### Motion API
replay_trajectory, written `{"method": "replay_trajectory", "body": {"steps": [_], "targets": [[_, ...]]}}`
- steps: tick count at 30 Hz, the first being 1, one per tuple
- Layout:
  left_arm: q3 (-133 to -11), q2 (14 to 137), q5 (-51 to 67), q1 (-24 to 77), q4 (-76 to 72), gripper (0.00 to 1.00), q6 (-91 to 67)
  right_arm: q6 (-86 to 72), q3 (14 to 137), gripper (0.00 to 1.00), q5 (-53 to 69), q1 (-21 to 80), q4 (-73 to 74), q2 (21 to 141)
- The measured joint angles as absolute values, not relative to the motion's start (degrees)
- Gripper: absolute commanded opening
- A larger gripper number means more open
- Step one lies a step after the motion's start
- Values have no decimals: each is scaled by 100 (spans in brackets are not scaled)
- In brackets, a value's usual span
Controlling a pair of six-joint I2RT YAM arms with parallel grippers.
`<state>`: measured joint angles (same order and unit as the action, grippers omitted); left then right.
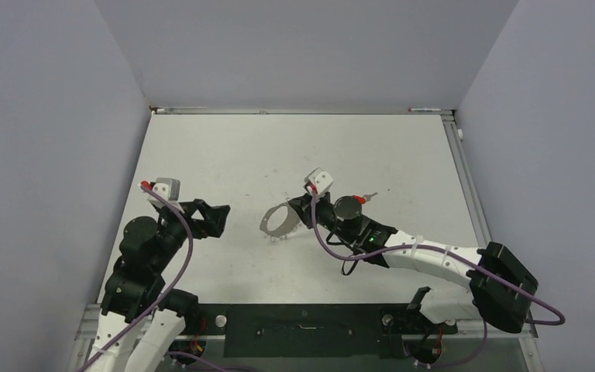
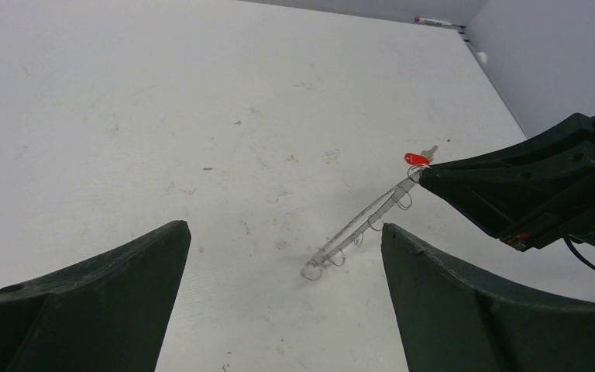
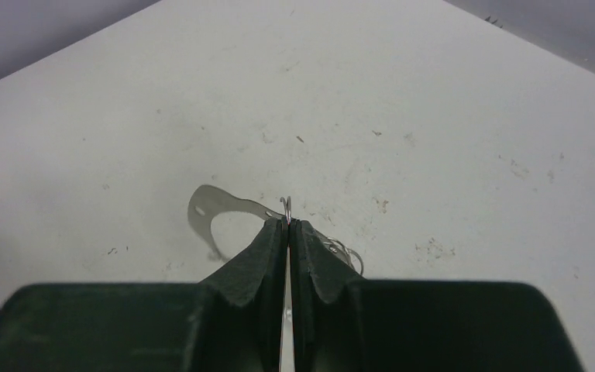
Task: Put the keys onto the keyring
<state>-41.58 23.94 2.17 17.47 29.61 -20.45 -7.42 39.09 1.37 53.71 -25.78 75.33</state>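
Observation:
The keyring (image 1: pixel 266 221) is a thin silvery hoop with small loops on its rim, at mid-table. My right gripper (image 1: pixel 307 208) is shut on its right rim. In the left wrist view the keyring (image 2: pixel 364 221) is tilted, its low end above the table and its high end in the right gripper's black fingers (image 2: pixel 511 186). In the right wrist view the right gripper (image 3: pixel 287 222) pinches a small loop, with the keyring's band (image 3: pixel 201 209) to the left. A tiny red-headed key (image 1: pixel 359 199) (image 2: pixel 416 158) lies just behind the right gripper. My left gripper (image 1: pixel 218 215) (image 2: pixel 284 227) is open, short of the ring.
The white table (image 1: pixel 279 147) is walled by grey panels on three sides. A thin red-and-white object (image 1: pixel 426 109) lies on the back rail. Purple cables loop off both arms near the front edge.

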Motion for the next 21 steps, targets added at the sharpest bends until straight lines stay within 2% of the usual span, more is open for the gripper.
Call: {"method": "replay_trajectory", "body": {"steps": [12,21], "targets": [[-3848,1981,1653,1747,1575,88,-2587,-344,3050,5,355,5408,-3234,5924],[-2873,1997,3218,1804,-838,71,-3581,-711,2969,5,1457,5411,-3815,5636]]}}
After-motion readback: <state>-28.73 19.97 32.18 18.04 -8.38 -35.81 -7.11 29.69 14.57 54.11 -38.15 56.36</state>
